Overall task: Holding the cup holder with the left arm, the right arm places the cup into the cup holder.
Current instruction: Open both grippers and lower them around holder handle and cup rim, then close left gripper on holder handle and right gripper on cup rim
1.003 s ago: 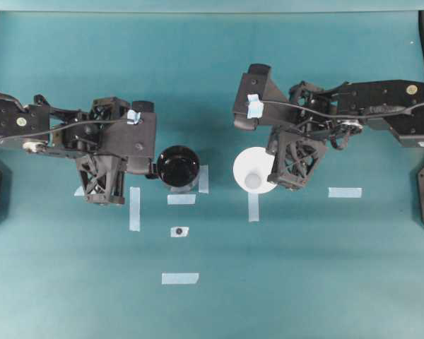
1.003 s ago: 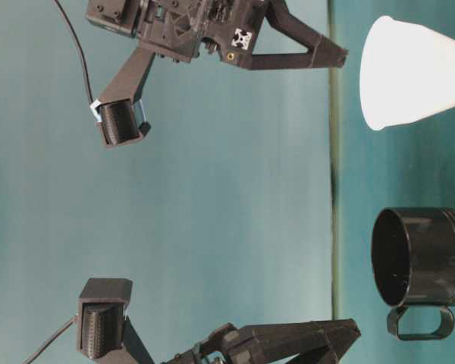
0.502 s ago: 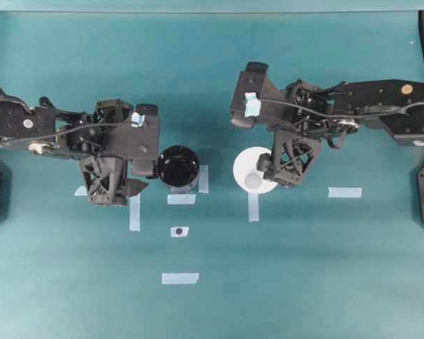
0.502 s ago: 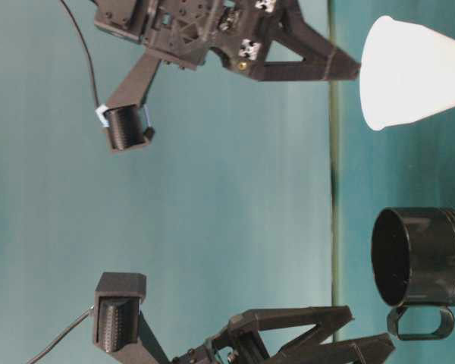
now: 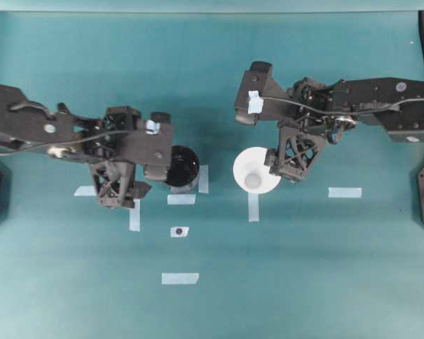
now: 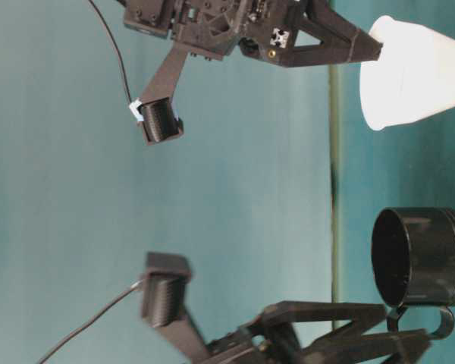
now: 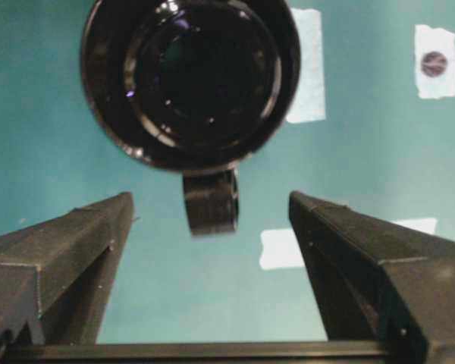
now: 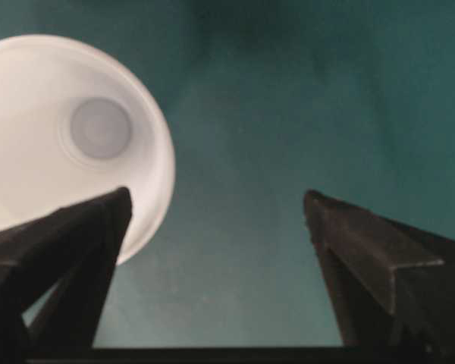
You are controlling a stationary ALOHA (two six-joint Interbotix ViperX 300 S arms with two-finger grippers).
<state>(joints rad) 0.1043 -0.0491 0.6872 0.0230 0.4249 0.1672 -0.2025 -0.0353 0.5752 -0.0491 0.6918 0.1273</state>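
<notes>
While glossy, the round cup holder (image 7: 189, 76) faces a conical white cup (image 8: 68, 136).

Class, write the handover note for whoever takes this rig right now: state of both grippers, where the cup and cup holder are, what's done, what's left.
Left gripper: jaws open, empty, the cup holder just ahead with its handle pointing toward the gap.
Right gripper: jaws open, empty, one jaw overlapping the rim of the cup.
Both stand upright on the table, apart.
Done: nothing grasped.
Left: hold the holder, lift the cup, set it inside.
</notes>
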